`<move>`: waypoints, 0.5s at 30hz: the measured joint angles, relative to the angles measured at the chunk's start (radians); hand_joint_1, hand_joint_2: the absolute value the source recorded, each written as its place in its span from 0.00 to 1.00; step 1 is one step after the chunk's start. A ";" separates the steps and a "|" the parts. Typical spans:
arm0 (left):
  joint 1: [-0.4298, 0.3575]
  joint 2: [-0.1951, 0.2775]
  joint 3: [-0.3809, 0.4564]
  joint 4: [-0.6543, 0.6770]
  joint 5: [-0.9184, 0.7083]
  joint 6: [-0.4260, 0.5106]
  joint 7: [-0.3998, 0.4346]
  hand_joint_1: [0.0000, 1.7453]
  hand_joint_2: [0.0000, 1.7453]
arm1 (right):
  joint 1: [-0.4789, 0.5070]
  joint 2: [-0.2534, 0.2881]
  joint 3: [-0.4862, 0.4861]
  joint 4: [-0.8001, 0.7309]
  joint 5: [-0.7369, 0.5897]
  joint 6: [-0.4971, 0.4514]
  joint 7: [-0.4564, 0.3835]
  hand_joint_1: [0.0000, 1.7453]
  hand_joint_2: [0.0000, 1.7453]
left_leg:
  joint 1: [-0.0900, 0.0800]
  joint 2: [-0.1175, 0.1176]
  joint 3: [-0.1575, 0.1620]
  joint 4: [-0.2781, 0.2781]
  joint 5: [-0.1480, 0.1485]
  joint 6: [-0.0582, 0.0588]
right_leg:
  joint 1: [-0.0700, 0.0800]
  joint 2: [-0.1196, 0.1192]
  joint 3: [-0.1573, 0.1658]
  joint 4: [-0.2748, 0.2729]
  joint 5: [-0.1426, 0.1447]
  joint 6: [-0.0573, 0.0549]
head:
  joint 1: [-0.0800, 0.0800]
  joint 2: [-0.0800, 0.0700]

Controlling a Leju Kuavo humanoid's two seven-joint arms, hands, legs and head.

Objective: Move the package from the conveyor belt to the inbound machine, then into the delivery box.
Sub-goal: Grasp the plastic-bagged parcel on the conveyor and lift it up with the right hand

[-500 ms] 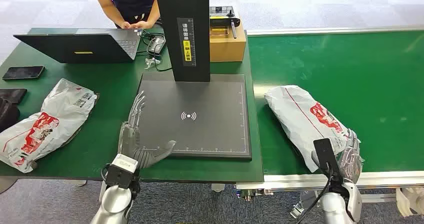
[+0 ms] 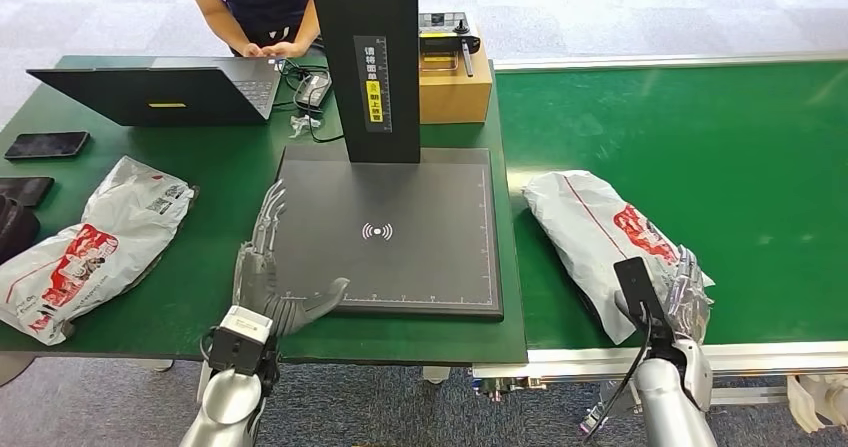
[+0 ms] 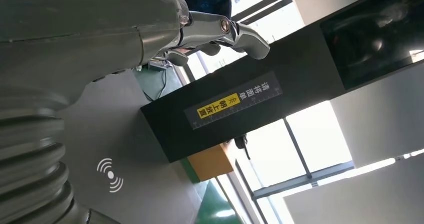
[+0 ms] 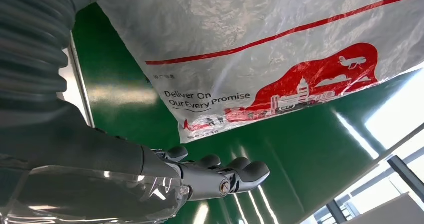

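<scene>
My right hand is open beside the package, so I'd scoop under its near edge before closing.

On the table to your left you have an open laptop, a black phone near its edge, and a cardboard box carrying a controller; a person stands behind.
</scene>
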 joint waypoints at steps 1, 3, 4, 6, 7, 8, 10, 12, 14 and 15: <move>0.003 0.000 0.000 -0.002 0.000 0.002 0.000 0.00 1.00 | -0.011 -0.002 0.004 0.016 0.003 -0.002 0.000 0.00 1.00 | 0.000 0.000 0.000 0.000 0.000 0.000 | 0.000 0.000 0.000 0.000 0.000 0.000 | 0.000 0.000; 0.011 0.000 0.002 -0.008 0.000 0.004 0.001 0.00 1.00 | -0.033 -0.006 0.014 0.047 0.010 -0.005 0.000 0.00 1.00 | 0.000 0.000 0.000 0.000 0.000 0.000 | 0.000 0.000 0.000 0.000 0.000 0.000 | 0.000 0.000; 0.015 0.000 0.002 -0.011 0.000 0.004 0.002 0.00 1.00 | -0.044 -0.008 0.018 0.062 0.014 -0.007 0.000 0.00 1.00 | 0.000 0.000 0.000 0.000 0.000 0.000 | 0.000 0.000 0.000 0.000 0.000 0.000 | 0.000 0.000; 0.025 0.000 0.004 -0.018 -0.001 0.006 0.002 0.00 1.00 | -0.066 -0.011 0.027 0.090 0.019 -0.009 0.000 0.00 1.00 | 0.000 0.000 0.000 0.000 0.000 0.000 | 0.000 0.000 0.000 0.000 0.000 0.000 | 0.000 0.000; 0.029 0.000 0.005 -0.022 -0.001 0.007 0.003 0.00 1.00 | -0.076 -0.012 0.032 0.102 0.021 -0.011 0.000 0.00 1.00 | 0.000 0.000 0.000 0.000 0.000 0.000 | 0.000 0.000 0.000 0.000 0.000 0.000 | 0.000 0.000; 0.033 0.000 0.006 -0.025 -0.001 0.009 0.003 0.00 1.00 | -0.085 -0.013 0.037 0.115 0.024 -0.012 0.000 0.00 1.00 | 0.000 0.000 0.000 0.000 0.000 0.000 | 0.000 0.000 0.000 0.000 0.000 0.000 | 0.000 0.000; 0.041 0.000 0.007 -0.031 -0.002 0.014 0.004 0.00 1.00 | -0.103 -0.013 0.047 0.140 0.031 -0.014 0.000 0.00 1.00 | 0.000 0.000 0.000 0.000 0.000 0.000 | 0.000 0.000 0.000 0.000 0.000 0.000 | 0.000 0.000; 0.048 0.000 0.008 -0.036 -0.002 0.021 0.004 0.00 1.00 | -0.125 -0.013 0.057 0.166 0.036 -0.014 0.002 0.00 1.00 | 0.000 0.000 0.000 0.000 0.000 0.000 | 0.000 0.000 0.000 0.000 0.000 0.000 | 0.000 0.000; 0.053 0.000 0.008 -0.039 -0.002 0.025 0.004 0.00 1.00 | -0.148 -0.013 0.066 0.193 0.037 -0.008 0.004 0.00 1.00 | 0.000 0.000 0.000 0.000 0.000 0.000 | 0.000 0.000 0.000 0.000 0.000 0.000 | 0.000 0.000; 0.054 0.000 0.008 -0.040 -0.002 0.027 0.004 0.00 1.00 | -0.158 -0.013 0.069 0.205 0.037 -0.002 0.006 0.00 1.00 | 0.000 0.000 0.000 0.000 0.000 0.000 | 0.000 0.000 0.000 0.000 0.000 0.000 | 0.000 0.000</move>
